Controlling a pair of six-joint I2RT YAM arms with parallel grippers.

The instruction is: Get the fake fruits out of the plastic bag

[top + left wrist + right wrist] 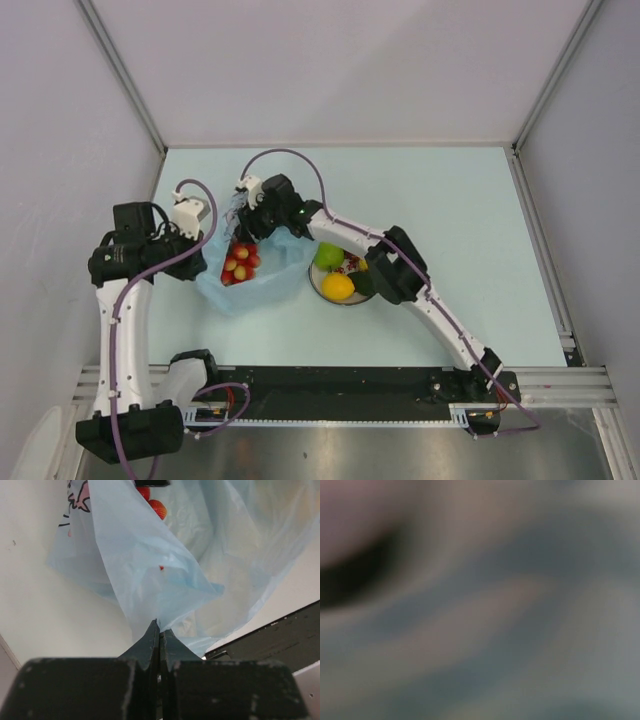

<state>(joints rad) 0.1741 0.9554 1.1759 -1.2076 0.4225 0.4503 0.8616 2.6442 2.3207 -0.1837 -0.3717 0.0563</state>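
The light-blue plastic bag (255,290) lies left of centre, its mouth held up. A cluster of red berries (241,262) sits inside it and also shows in the left wrist view (157,507). My left gripper (208,250) is shut on the bag's left edge, and the film (150,570) is pinched between its closed fingertips (160,630). My right gripper (240,222) reaches into the bag's far opening just above the berries; its jaws are hidden and its wrist view is only blur. A green apple (328,255), a yellow fruit (338,287) and a dark green fruit (362,283) lie on the white plate (350,302).
The plate stands right beside the bag, partly under my right arm (400,270). The black base rail (340,385) runs along the near edge. Grey walls enclose the pale table (450,200) on three sides.
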